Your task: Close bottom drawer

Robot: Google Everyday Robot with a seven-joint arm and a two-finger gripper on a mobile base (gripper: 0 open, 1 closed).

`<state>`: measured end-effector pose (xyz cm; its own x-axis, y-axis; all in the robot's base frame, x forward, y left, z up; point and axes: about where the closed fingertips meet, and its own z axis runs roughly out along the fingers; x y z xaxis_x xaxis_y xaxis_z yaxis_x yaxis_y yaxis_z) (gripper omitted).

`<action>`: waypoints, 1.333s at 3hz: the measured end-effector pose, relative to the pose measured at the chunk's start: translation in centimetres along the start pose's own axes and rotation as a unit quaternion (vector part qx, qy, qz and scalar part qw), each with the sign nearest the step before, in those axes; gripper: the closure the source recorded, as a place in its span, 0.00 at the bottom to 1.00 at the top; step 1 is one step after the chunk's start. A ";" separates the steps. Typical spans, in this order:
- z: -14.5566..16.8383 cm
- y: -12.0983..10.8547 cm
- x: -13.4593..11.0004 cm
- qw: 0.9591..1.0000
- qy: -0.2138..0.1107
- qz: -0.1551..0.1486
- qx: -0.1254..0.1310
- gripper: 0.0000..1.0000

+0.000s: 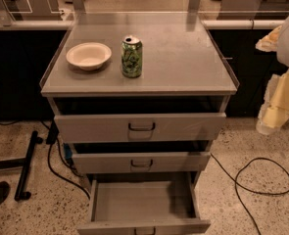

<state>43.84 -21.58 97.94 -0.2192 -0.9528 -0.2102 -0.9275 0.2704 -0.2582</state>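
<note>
Bottom drawer (134, 202) of the grey desk (183, 58) stands pulled far out at the lower centre of the frame. Its shallow tray is bare, and its front panel with the small dark handle is cut by the bottom edge. Above it, the middle drawer (141, 163) and the top drawer (141, 127) sit much further in, each with a dark gap over its front. A white bowl (88, 55) and a green can (132, 57) stand side by side on the desk top, apart from each other. The hand (270, 117) hangs at the right edge of the frame, level with the desk top and well apart from the bottom drawer; whether it is open or closed I cannot tell. By this showing the task is barely begun. The hand has yet to come down in front of the panel and push it in, and the whole closing travel is left.
</note>
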 end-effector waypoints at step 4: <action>11.2 3.1 2.2 0.999 -0.024 0.019 -0.040 0.00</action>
<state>43.84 -21.30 86.11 -0.2424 -0.9336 -0.2639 -0.9404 0.2930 -0.1725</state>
